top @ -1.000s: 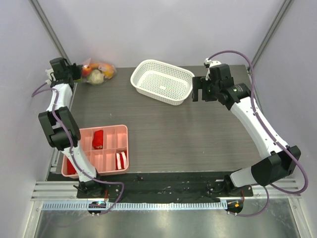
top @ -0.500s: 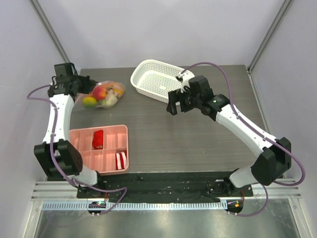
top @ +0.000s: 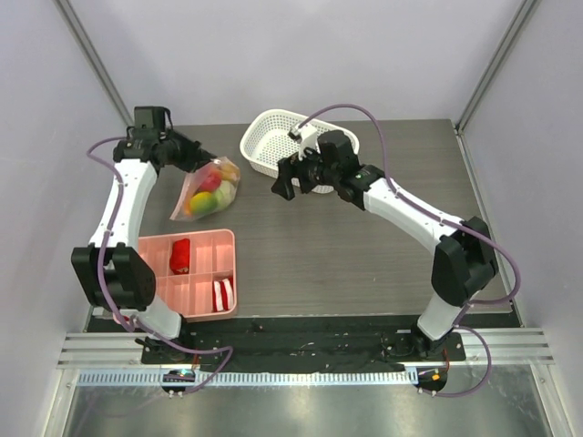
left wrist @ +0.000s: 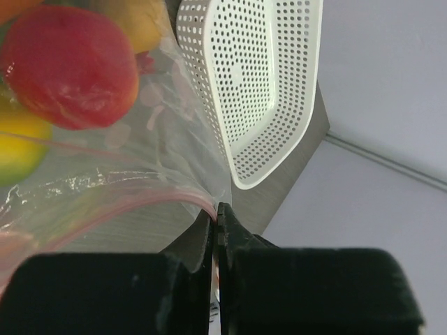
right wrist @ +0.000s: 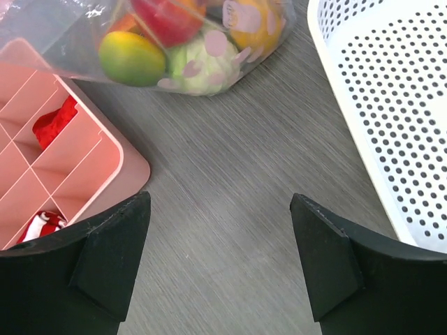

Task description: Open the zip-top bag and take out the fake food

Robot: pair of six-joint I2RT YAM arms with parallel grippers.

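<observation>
Left gripper [left wrist: 216,218] clamped tight on zip-top bag [left wrist: 157,164] edge, fake food [left wrist: 70,66] inside. Right gripper [right wrist: 220,209] spread wide, empty, beside white basket [right wrist: 391,105].

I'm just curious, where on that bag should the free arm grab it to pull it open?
Probably the flat pink zip strip along the top of the bag, beside the corner pinched by the left fingers. It is thin and empty there, while the food bulges at the other end. The open right fingers would best come from the basket side, where they are.
</observation>
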